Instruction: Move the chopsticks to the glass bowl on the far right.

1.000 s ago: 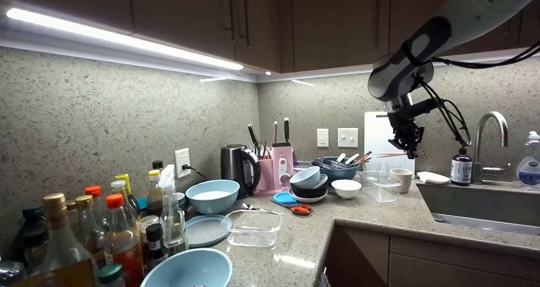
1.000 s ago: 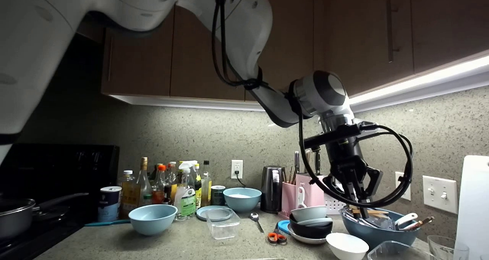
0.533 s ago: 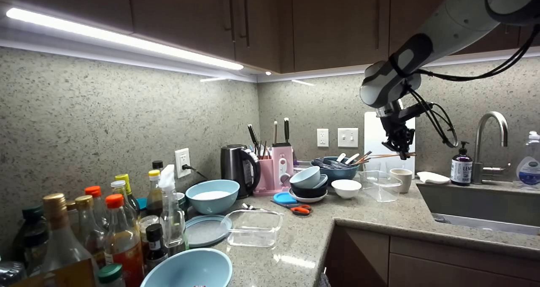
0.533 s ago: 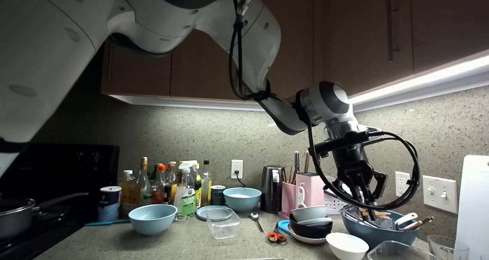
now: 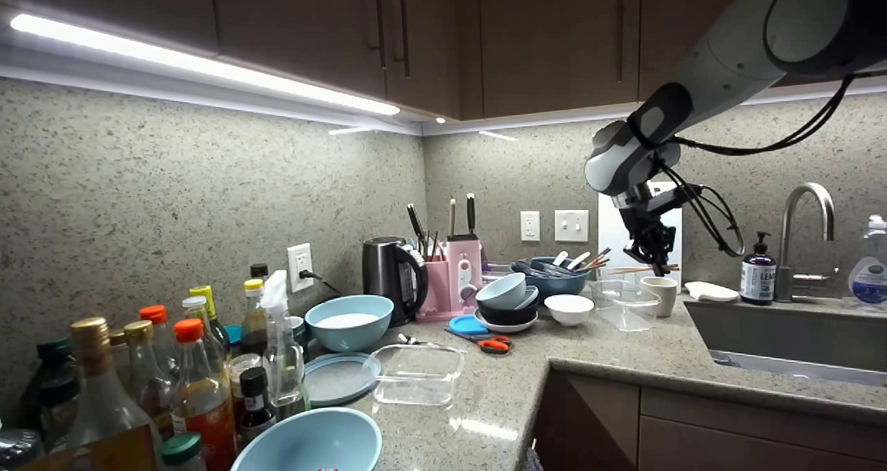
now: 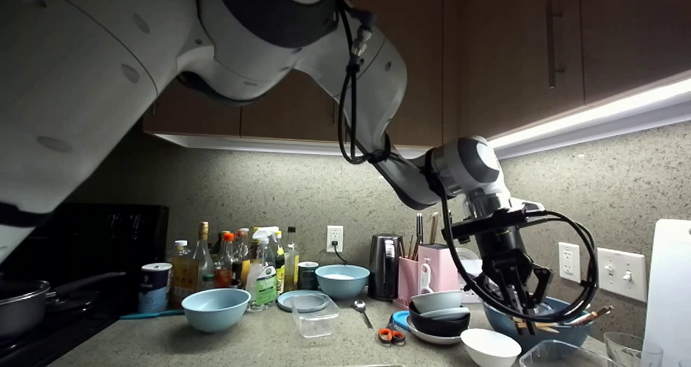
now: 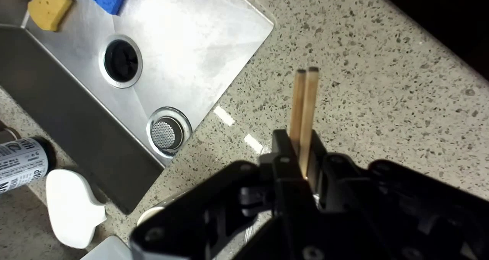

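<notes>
Chopsticks [image 7: 308,103]: one pair, light brown wood, dark at the tips shown in the wrist view, lying side by side. Place: raised off the desk [image 5: 488,391], held in the end effector [image 7: 300,147]; right of centre in the wrist view, in the right part of the frame in both exterior views.

End effector: black, two-fingered, drawn in to the thickness of the pair, which it pinches between its fingertips.

Glass bowl [image 5: 627,316]: clear, deep-sided; right part of the frame in an exterior view, standing on the desk between the white bowl [image 5: 569,309] and the cup [image 5: 663,303]. The chopsticks appear higher than its rim there.

Progress: grasp and lift, done; carry, to judge by the nearness of the pair to the glass bowl, all but done. Whether the pair is squarely over it cannot be told for certain: the glass is see-through, and the lower edge of the frame cuts the glass bowl [image 6: 564,355] in an exterior view.

Outstanding: line up the pair, lower, let go, withdraw.
</notes>
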`<state>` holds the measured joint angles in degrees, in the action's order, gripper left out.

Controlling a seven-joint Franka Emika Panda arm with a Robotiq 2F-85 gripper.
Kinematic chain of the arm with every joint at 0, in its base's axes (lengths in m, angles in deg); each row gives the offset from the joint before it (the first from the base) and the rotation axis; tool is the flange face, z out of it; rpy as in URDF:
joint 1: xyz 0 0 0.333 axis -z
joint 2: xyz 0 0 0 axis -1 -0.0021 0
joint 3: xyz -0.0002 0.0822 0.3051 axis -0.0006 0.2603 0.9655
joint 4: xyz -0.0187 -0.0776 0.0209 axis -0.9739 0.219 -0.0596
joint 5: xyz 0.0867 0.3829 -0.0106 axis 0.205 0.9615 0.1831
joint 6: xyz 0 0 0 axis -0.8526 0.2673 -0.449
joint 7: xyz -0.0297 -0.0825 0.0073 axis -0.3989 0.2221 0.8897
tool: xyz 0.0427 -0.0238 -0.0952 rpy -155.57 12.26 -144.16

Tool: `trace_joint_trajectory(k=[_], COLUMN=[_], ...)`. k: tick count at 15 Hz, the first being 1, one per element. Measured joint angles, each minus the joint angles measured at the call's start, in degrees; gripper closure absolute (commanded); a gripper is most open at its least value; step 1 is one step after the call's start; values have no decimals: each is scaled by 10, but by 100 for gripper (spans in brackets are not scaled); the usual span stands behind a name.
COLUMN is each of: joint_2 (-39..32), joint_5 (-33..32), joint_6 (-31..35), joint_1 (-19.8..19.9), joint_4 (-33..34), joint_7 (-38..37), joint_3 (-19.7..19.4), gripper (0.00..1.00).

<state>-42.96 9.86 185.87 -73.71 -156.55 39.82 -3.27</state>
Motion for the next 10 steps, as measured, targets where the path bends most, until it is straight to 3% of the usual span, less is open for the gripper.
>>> trace_joint_trajectory(k=[10], joint_2=[-140], joint_5=[0], joint_6=[-43], joint_1=[26], joint_4=[157], joint_7=[10], joint_3=[6], gripper=[92])
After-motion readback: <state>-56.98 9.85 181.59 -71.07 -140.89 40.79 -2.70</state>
